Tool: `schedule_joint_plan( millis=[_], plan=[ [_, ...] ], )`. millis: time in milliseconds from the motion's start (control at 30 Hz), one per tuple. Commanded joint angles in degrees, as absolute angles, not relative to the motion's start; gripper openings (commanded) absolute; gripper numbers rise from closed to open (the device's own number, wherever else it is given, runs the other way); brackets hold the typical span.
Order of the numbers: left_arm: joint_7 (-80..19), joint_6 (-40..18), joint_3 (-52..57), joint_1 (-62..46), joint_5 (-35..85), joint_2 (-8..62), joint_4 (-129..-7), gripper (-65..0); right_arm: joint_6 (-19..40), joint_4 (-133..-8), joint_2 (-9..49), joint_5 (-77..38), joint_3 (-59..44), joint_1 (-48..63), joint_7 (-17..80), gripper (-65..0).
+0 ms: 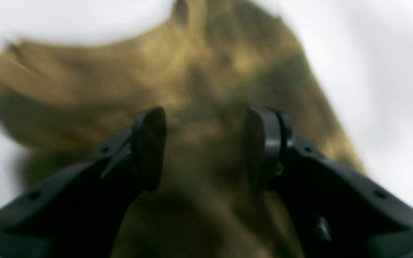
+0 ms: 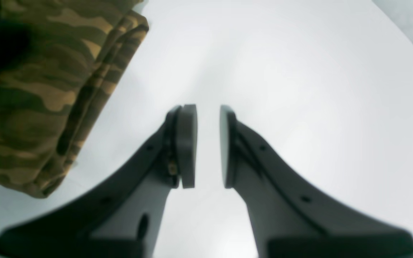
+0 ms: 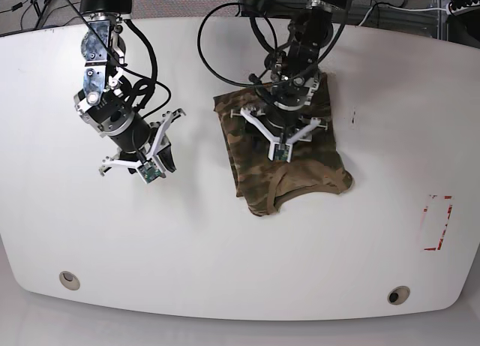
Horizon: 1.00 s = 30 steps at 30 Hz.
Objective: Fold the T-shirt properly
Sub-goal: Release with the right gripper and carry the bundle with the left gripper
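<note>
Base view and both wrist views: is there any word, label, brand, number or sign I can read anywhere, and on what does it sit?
No readable text in any view.
T-shirt: camouflage print only, no lettering shown.
Table: a red rectangular outline mark near one edge, a marking with no words.
Left claw and right claw: no labels visible.

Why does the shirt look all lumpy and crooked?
The T-shirt is only partly folded. It lies tilted on the table, its near edge rumpled and curling unevenly. The left claw hangs open above it, holding nothing.
</note>
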<state>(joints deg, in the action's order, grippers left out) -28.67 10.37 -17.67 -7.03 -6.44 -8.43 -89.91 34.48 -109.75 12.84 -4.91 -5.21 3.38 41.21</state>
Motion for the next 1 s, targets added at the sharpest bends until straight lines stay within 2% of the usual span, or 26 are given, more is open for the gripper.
schedule_joint_plan(
  millis=[0,200,433,700,967],
  plan=[
    [-27.47,10.68,-17.63,-6.55,-6.55,-9.00,-86.20,-31.8,34.42,-110.64,13.14,-5.76,-5.49,2.68,40.22,-54.2],
    [-27.47,10.59,-17.63,-4.88,-6.29,-5.05,-75.82,-31.8,36.88,-110.73,12.97,-5.76,-5.49,2.68,40.22,-54.2],
    [-27.74,8.92,-14.99,-4.70,-6.29,3.91,-76.18,-31.8,37.05,-110.99,12.97,-5.76,-5.58,2.68,40.22,-54.2],
    [-27.74,-7.16,-7.08,-4.44,-6.29,15.78,-76.00,-31.8,37.05,-111.16,13.14,-5.76,-5.58,3.03,40.22,-54.4],
    [-27.74,-16.40,-0.48,-4.35,-6.37,24.22,-74.51,-31.8,37.05,-111.16,12.97,-5.76,-5.49,4.00,40.22,-54.4]
  ],
)
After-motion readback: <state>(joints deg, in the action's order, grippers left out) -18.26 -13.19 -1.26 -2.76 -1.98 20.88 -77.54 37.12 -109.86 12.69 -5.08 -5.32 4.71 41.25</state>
